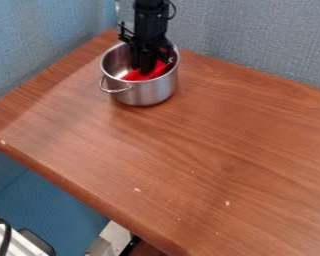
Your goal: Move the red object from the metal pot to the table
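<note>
The metal pot [140, 86] stands at the far left of the table [190, 160], close to the back edge. Inside it lies the red object [133, 71], only partly visible past the gripper. My black gripper [148, 63] reaches straight down into the pot, its fingers drawn together on the red object. The fingertips are hidden low in the pot. One small pot handle [112, 87] points toward the front left.
A blue-grey wall [256, 35] rises right behind the pot and the arm. The table's left edge [43, 85] lies a short way from the pot. The wood top stretches wide toward the front and right.
</note>
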Robot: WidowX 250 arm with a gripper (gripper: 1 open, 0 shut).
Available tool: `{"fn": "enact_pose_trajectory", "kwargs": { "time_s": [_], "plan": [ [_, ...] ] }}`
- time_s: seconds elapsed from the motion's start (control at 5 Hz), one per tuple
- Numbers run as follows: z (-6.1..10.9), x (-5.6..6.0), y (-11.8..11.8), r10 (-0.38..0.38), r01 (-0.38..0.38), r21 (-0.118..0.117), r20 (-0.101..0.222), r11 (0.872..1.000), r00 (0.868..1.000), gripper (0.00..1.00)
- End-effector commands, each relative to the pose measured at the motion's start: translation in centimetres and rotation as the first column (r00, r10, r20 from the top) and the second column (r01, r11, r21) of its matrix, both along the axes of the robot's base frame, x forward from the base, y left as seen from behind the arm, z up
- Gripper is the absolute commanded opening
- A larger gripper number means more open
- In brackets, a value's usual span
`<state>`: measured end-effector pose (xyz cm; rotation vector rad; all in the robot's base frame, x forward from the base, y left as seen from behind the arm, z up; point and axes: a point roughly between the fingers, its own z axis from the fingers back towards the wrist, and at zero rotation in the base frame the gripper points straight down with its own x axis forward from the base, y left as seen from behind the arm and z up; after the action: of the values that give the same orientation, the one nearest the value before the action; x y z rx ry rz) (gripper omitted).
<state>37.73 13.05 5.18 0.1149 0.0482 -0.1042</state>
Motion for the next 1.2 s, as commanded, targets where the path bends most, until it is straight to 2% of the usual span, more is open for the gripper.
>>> {"fn": "enact_pose_trajectory", "kwargs": {
  "time_s": [0.0,0.6,0.8,1.0],
  "plan": [
    [3.7,0.1,0.9,0.009,-0.012,0.027,0.087,1.0,0.996,0.0],
    [7.1,-0.1,1.3,-0.004,-0.005,0.05,0.167,0.999,0.986,0.0],
    [7.8,-0.5,1.3,-0.005,-0.006,0.054,0.188,0.999,0.982,1.0],
    [7.5,-0.5,1.3,-0.007,-0.005,0.065,0.181,0.998,0.983,1.0]
  ]
}}
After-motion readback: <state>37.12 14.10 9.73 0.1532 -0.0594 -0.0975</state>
